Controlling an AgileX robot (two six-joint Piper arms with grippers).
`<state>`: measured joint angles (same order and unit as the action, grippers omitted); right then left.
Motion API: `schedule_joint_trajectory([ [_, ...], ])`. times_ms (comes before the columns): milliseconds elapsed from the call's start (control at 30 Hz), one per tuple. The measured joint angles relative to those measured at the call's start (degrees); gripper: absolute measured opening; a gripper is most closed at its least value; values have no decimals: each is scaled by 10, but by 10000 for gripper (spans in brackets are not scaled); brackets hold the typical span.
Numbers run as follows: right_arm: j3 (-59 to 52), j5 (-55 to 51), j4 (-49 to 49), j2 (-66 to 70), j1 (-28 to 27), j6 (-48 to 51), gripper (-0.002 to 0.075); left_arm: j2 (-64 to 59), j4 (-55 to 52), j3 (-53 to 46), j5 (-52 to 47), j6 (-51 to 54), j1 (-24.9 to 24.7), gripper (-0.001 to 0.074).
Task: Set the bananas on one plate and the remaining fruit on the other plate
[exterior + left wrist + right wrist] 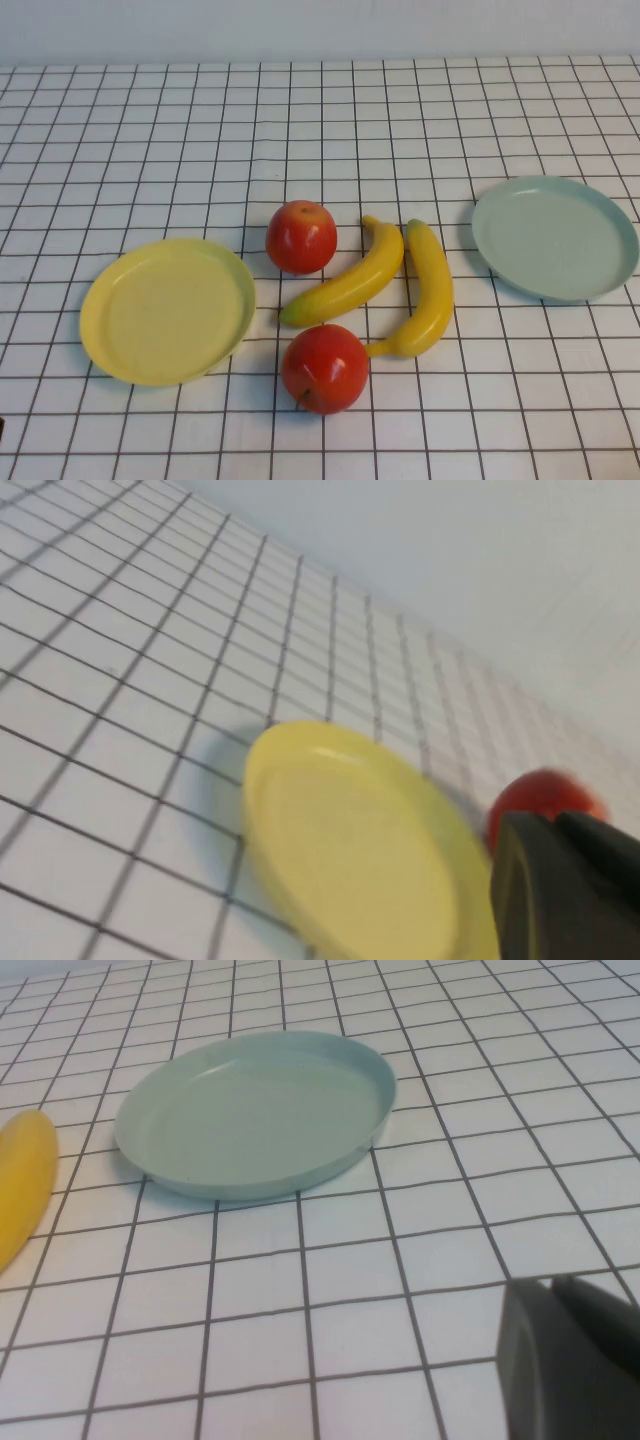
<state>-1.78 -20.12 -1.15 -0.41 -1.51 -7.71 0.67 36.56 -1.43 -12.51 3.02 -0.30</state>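
White cloth ruled with a black grid covers the counter [150, 120], with a plain pale wall behind it. On the robot's left lies the round yellow plate with a shallow raised rim [166, 310]; on its right, farther back, lies the round pale blue-green plate of the same shape [555, 236]. Both plates hold nothing. Between them sit the fruit. One glossy red apple with yellowish patches [301, 236] stands just beside the yellow plate's far edge, and a second red apple [325, 368] stands nearer the robot. Two smooth, curved yellow bananas with greenish tips lie between the apples and the blue-green plate: the left banana [348, 276] runs diagonally, the right banana [429, 290] lies more upright in the high view, its stem end close to the near apple. The left end effector [565, 885] hangs short of the yellow plate's near side, fingers closed together, holding nothing. The right end effector [570, 1355] hovers over bare cloth near the blue-green plate, likewise closed and holding nothing.
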Motion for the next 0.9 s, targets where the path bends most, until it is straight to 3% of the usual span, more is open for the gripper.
schedule_joint_trajectory([
  [467,0,0,0,0,0,0,-16,0,182,0,119,-30,0,-2],
  [733,0,0,0,0,0,0,-16,-5,182,44,-63,90,0,-2],
  [900,0,0,0,0,0,0,-16,-73,171,109,-105,216,0,-2],
])
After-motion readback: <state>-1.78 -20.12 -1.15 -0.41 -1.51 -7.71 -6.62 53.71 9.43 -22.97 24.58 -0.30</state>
